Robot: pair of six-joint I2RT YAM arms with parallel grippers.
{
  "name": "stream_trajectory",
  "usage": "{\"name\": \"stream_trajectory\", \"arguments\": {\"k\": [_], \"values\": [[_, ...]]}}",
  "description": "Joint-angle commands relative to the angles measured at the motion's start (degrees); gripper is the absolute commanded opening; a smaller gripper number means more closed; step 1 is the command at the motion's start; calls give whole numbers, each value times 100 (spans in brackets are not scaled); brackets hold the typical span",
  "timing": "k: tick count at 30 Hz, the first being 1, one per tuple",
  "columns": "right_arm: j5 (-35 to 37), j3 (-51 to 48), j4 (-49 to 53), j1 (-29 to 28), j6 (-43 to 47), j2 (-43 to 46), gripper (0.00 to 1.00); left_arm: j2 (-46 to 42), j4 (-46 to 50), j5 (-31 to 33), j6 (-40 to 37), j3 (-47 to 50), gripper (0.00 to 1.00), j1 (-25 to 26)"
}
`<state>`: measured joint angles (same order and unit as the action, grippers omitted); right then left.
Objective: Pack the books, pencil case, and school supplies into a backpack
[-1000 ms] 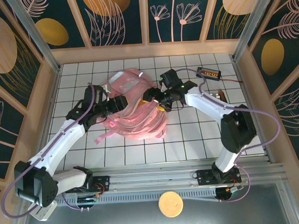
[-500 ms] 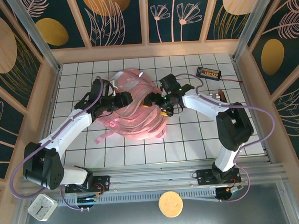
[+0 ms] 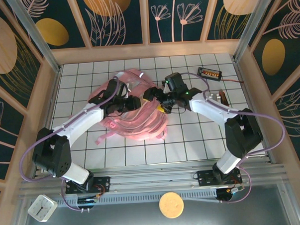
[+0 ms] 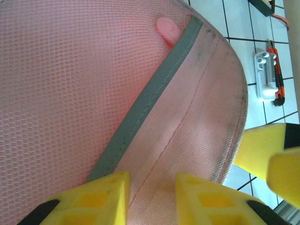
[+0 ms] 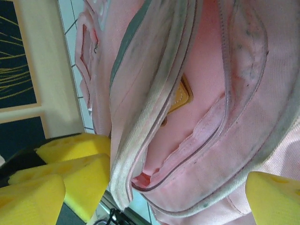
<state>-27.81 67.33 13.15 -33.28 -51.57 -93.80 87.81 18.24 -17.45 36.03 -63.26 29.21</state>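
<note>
Backpack [image 3: 135, 118] is the big floppy pink lump mid-table [image 3: 191, 135]. I'd guess it's light and soft, and the mesh will bunch and slip, so grab the firmer zip rim [image 5: 140, 140] or the grey strip [image 4: 154, 93], not loose cloth. Right pincer [image 5: 154, 187] hangs wide with that rim between its fingers, gripping nothing. Left pincer [image 4: 151, 183] is narrow over a mesh seam; can't tell if it's pinching. They're just beside each other, so crowding's the worry. An orange-brown flat corner [image 5: 180, 96] peeks from the mouth. Off right: black gadget [image 3: 209, 73], then a whitish block [image 4: 265, 75] beside a slim orange-black tool [image 4: 277, 77].
</note>
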Motion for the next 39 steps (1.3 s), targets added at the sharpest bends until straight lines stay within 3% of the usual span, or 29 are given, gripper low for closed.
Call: {"name": "stream_trajectory", "arguments": {"k": [1, 8, 17, 20, 29, 34, 37, 39], "values": [[-75, 70, -74, 77, -226, -368, 99, -54, 157, 121, -79, -28, 30, -3], [175, 280, 430, 67, -90, -824, 92, -815, 896, 706, -274, -168, 34, -96], [241, 246, 250, -3, -114, -937, 51, -1892, 1197, 1171, -573, 1192, 37, -450], [267, 308, 136, -1, -151, -989, 44, -2145, 954, 1020, -492, 1648, 37, -550], [282, 571, 407, -12, -82, -878, 45, -2302, 601, 841, -906, 2080, 48, -997], [181, 534, 389, -17, -116, -901, 45, -2063, 299, 259, -1894, 1939, 48, -1034], [163, 568, 393, -21, -80, -877, 45, -1927, 520, 2, -2748, 1812, 59, -1036], [173, 637, 428, -21, 39, -800, 54, -1937, 689, 10, -3128, 1640, 65, -1035]]}}
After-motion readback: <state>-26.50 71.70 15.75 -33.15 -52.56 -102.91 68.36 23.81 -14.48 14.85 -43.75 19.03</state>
